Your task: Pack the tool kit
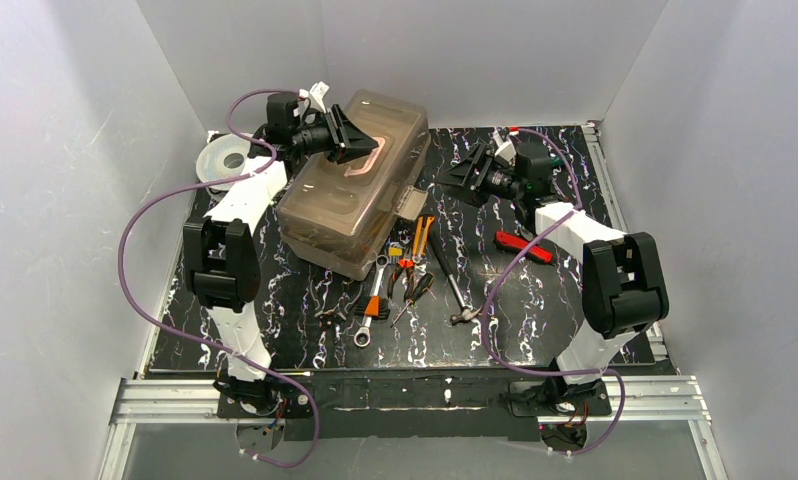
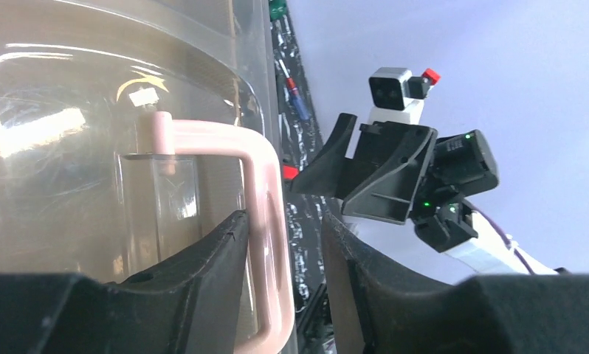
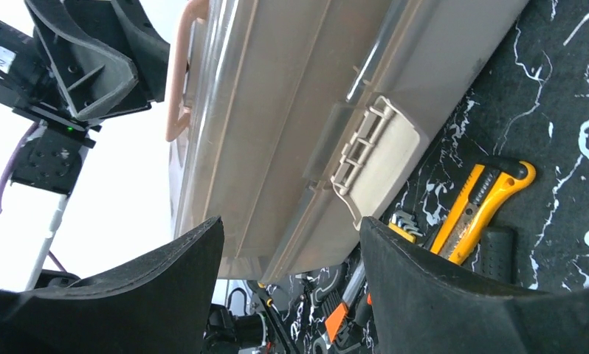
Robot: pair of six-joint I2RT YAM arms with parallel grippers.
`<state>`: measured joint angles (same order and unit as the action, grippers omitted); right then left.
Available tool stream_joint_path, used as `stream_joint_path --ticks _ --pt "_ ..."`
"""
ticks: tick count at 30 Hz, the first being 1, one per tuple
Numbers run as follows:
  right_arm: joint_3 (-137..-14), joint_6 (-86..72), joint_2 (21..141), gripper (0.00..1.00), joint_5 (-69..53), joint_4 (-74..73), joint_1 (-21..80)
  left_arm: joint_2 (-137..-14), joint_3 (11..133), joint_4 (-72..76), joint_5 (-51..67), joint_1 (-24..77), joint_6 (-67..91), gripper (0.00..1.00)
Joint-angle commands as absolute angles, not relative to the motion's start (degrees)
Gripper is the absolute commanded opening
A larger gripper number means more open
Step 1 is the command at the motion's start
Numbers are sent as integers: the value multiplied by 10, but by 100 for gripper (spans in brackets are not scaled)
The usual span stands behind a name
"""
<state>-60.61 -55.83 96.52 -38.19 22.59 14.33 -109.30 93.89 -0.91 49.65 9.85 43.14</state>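
- Far left, a white wire spool (image 1: 220, 158) is sitting at the edge of the black marbled mat (image 1: 275, 330), just behind the left arm.
- The left gripper (image 1: 355, 145) is hanging over the top of the tan toolbox (image 1: 340, 210). From the wrist cam, its fingers (image 2: 203, 273) are straddling the cream handle (image 2: 266, 214). The jaws are only partly open. One finger is sitting right up against the handle and there's a gap showing on the other side, so it isn't squeezing anything.
- The toolbox itself is lying diagonally across the far-left part of the mat, with its smoky lid (image 1: 380, 125) facing up.
- A bunch of loose tools is lying on the mat just in front of the box and to its right: a wrench (image 1: 367, 322), orange pliers (image 1: 418, 238) and a hammer (image 1: 453, 288). There are a few smaller bits in there too, too small for me to name.
- The right wrist cam is also showing a yellow utility knife (image 3: 483, 203) lying near the box's side latch (image 3: 369, 155).
- The right gripper (image 1: 463, 172) is hovering near the right side of the box and pointing at that side wall. The jaws are spread wide with nothing in them.
- The red knife (image 1: 523, 246) is lying further right by the right arm, apart from the rest of the pile.
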Motion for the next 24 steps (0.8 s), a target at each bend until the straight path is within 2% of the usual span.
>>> stream_joint_path --ticks 1,5,8,9,14,15,24 --pt "-654 -559 965 75 -402 235 147 -1062 937 98 599 108 538 38" --pt "-691 -542 960 74 -391 194 162 -1057 945 85 594 105 532 38" --pt "-735 -525 965 69 -359 142 186 -1051 951 55 584 103 508 38" --pt "-747 -524 968 62 -346 129 194 -1049 951 50 580 102 505 38" --pt "-812 -542 1003 9 -315 97 231 -1046 959 33 573 102 497 38" --pt "-828 -542 1015 3 -310 88 237 -1045 964 24 573 102 493 38" --pt "-947 -557 1109 1 -311 56 264 -1038 983 -16 574 95 470 39"
